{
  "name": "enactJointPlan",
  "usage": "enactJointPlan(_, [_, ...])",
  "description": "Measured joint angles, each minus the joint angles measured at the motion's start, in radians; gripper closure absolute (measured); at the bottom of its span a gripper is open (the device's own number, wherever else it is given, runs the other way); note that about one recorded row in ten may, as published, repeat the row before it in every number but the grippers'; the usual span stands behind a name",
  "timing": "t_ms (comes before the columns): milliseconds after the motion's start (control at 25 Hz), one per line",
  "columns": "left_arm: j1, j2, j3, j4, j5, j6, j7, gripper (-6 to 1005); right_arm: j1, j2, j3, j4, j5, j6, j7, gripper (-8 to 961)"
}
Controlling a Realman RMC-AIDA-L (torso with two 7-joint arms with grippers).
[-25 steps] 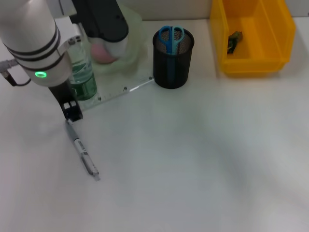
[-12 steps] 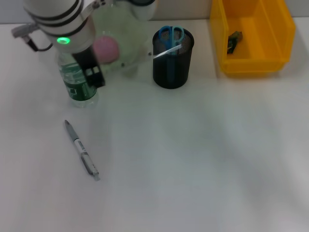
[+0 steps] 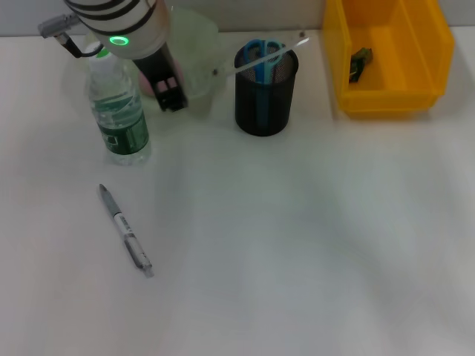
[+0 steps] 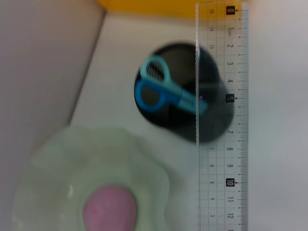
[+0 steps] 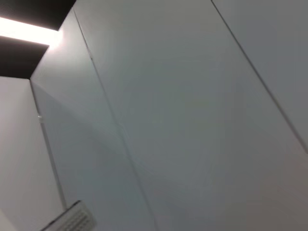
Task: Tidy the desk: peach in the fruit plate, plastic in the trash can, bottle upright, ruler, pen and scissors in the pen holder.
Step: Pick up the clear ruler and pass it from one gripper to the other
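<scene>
Your left claw [image 3: 172,100] hangs over the far left of the counter [image 3: 297,245], above the pale green fruit plate [image 3: 194,44], and it grips one end of the clear ruler [image 3: 260,58]. The ruler is off the counter and lies nearly level, its long axis running from the claw out to your right and slightly away from you, so its free end reaches past the far rim of the black mesh pen holder [image 3: 265,93]. In the left wrist view the ruler [image 4: 222,115] crosses right over the holder's mouth, zero mark at the far end. Blue-handled scissors [image 3: 262,58] already stand in the holder, handles up. The pink peach [image 4: 110,209] sits in the plate. The bottle [image 3: 116,111] stands upright just beside the plate. The pen [image 3: 125,230] lies flat nearer you, pointing diagonally. A yellow bin [image 3: 390,59] sits far right with a small dark scrap [image 3: 361,63] inside. The counter is plain white. Your right claw shows nowhere; its wrist camera sees mostly pale wall panels.
</scene>
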Motion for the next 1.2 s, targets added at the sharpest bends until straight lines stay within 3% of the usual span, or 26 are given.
enactJointPlan(120, [0.051, 0.0, -0.009, 0.071, -0.056, -0.044, -0.002, 575, 0.003, -0.004, 0.002, -0.007, -0.007, -0.032, 0.008, 344])
enactJointPlan(360, [0.193, 0.005, -0.092, 0.147, -0.32, -0.169, 0.046, 573, 0.01, -0.022, -0.001, -0.055, -0.023, -0.056, 0.018, 344])
enactJointPlan(480, [0.262, 0.006, -0.134, 0.139, -0.496, -0.222, 0.126, 572, 0.017, -0.05, 0.0, -0.121, -0.038, -0.08, 0.081, 344])
enactJointPlan(640, [0.355, 0.007, -0.169, 0.115, -0.732, -0.293, 0.281, 570, 0.019, -0.07, 0.005, -0.188, -0.059, -0.092, 0.152, 344])
enactJointPlan(680, [0.387, 0.007, -0.179, 0.086, -0.843, -0.308, 0.363, 570, 0.027, -0.082, 0.002, -0.227, -0.084, -0.106, 0.198, 344])
enactJointPlan(960, [0.416, 0.008, -0.195, -0.074, -1.035, -0.337, 0.528, 567, 0.063, -0.097, 0.003, -0.278, -0.141, -0.176, 0.272, 336])
enactJointPlan(1200, [0.403, 0.01, -0.257, -0.358, -1.289, -0.312, 0.792, 565, 0.086, -0.1, -0.001, -0.314, -0.151, -0.183, 0.321, 318])
